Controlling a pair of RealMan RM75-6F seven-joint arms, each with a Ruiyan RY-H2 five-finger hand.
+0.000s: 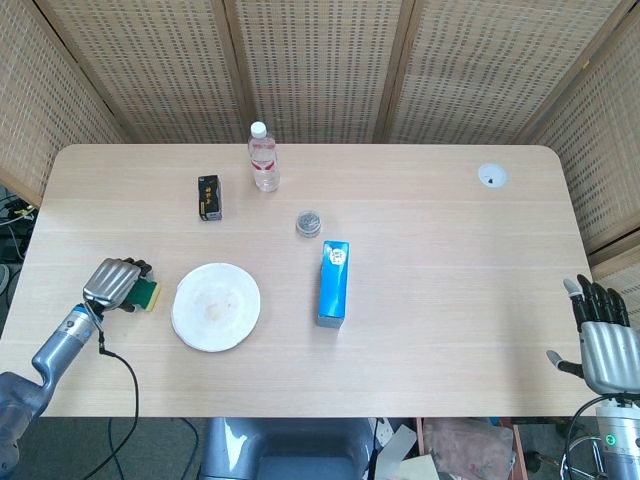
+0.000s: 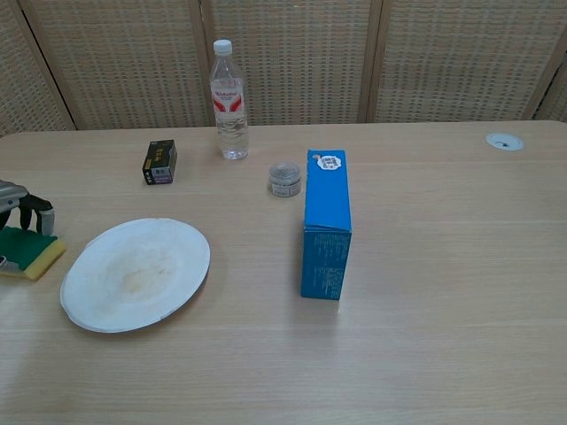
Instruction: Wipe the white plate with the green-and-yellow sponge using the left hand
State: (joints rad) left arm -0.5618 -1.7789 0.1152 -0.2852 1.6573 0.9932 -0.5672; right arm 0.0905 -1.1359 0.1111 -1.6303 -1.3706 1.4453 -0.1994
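While the left hand [image 1: 113, 284] lies over the green-and-yellow sponge [image 1: 148, 293], fingers curled onto it, a firm grip cannot be told. From this hand, the white plate [image 1: 216, 306] lies just beside, at four o'clock. The right hand [image 1: 600, 340], fingers apart, is far.

Matt wood table [image 1: 430, 290]; clear plastic bottle [image 2: 229, 99]; woven screens [image 1: 310, 60]
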